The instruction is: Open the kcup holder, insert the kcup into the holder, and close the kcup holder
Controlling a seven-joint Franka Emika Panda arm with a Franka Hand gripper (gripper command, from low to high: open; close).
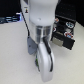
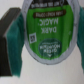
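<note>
Clamped between black rubbery gripper [image 2: 44, 37] pads [image 2: 10, 31]: the kcup [image 2: 49, 31], round, green foil lid printed with white lettering, teal-green plastic flanks. Held up off the pale smooth table [image 1: 12, 55] under the glossy white arm. Farther back, at the exterior view's right, the boxy black kcup holder [image 1: 66, 34].

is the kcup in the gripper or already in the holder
In the gripper: the wrist view shows the kcup pinched between the gripper's dark fingers.
</note>
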